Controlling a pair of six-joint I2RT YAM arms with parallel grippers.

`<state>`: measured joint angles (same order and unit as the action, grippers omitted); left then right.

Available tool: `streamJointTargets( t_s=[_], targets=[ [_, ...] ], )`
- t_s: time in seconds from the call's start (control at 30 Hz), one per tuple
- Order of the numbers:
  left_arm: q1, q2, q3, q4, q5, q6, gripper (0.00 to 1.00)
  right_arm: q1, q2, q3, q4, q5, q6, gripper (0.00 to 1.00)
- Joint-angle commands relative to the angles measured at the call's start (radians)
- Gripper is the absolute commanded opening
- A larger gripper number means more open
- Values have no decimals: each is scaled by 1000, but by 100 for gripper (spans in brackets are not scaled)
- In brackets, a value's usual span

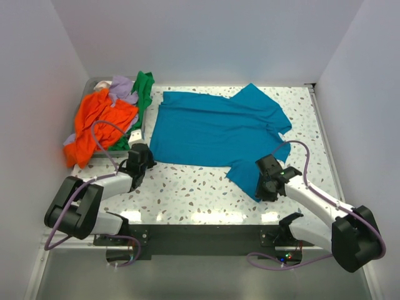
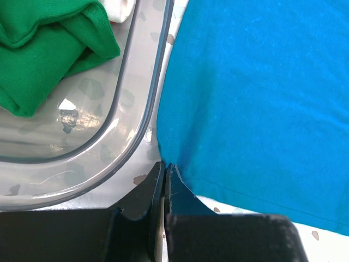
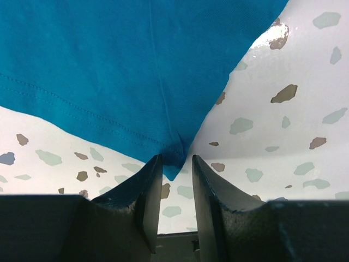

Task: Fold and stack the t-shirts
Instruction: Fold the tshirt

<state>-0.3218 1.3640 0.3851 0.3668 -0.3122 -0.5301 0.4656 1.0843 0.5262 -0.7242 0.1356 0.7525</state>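
Note:
The large teal t-shirt (image 1: pixel 212 128) lies spread flat on the speckled table, its collar end to the right. At its lower left hem corner my left gripper (image 1: pixel 140 159) is shut, and the left wrist view shows the teal cloth (image 2: pixel 256 98) running into the tips of the left gripper (image 2: pixel 164 166). My right gripper (image 1: pixel 265 181) is at the near sleeve tip. In the right wrist view the right gripper (image 3: pixel 175 161) stands open a narrow way, and the pointed corner of the teal sleeve (image 3: pixel 120 60) reaches in between the jaws. Orange (image 1: pixel 100 122), green (image 1: pixel 144 90) and lavender (image 1: pixel 122 87) t-shirts lie crumpled at the far left.
The crumpled shirts sit in a clear grey tray (image 2: pixel 136 125) whose rounded corner lies just left of my left gripper. A green shirt (image 2: pixel 43 60) and a bit of white cloth (image 2: pixel 117 8) show inside it. White walls close in the table (image 1: pixel 187 187) on three sides.

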Motion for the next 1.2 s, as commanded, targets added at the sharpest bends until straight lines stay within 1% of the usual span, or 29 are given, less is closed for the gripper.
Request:
streamJointTargets(
  t_s=[0.0, 0.13, 0.2, 0.23, 0.27, 0.33, 0.37, 0.57, 0.7, 0.93, 1.17],
  targets=[
    [6, -28, 3, -3, 4, 13, 0, 8, -6, -25, 34, -7, 34, 31],
    [6, -40, 0, -5, 5, 13, 0, 13, -4, -37, 42, -10, 45, 30],
    [6, -45, -2, -9, 5, 13, 0, 15, -14, -38, 39, -8, 50, 26],
    [6, -51, -3, -9, 5, 13, 0, 16, -17, -38, 39, -8, 50, 21],
    [6, -52, -5, -11, 5, 12, 0, 18, -18, -35, 29, -4, 48, 14],
    [6, -62, -8, -15, 7, 10, 0, 18, -23, -31, 22, -2, 47, 6],
    [6, -66, -8, -17, 7, 7, 0, 16, -27, -25, 16, 2, 44, 0],
    [6, -111, -22, -46, 2, -8, 0, 24, -52, 9, -55, 13, 41, 0],
    [6, -149, -31, -94, -5, -28, 0, 37, -57, 24, -113, 4, 44, 0],
    [6, -287, -45, -183, -24, -53, 0, 85, -86, 52, -193, 19, 67, 0],
    [4, -414, -66, -273, -34, -79, 0, 130, -156, 77, -256, 24, 88, 0]
  ],
)
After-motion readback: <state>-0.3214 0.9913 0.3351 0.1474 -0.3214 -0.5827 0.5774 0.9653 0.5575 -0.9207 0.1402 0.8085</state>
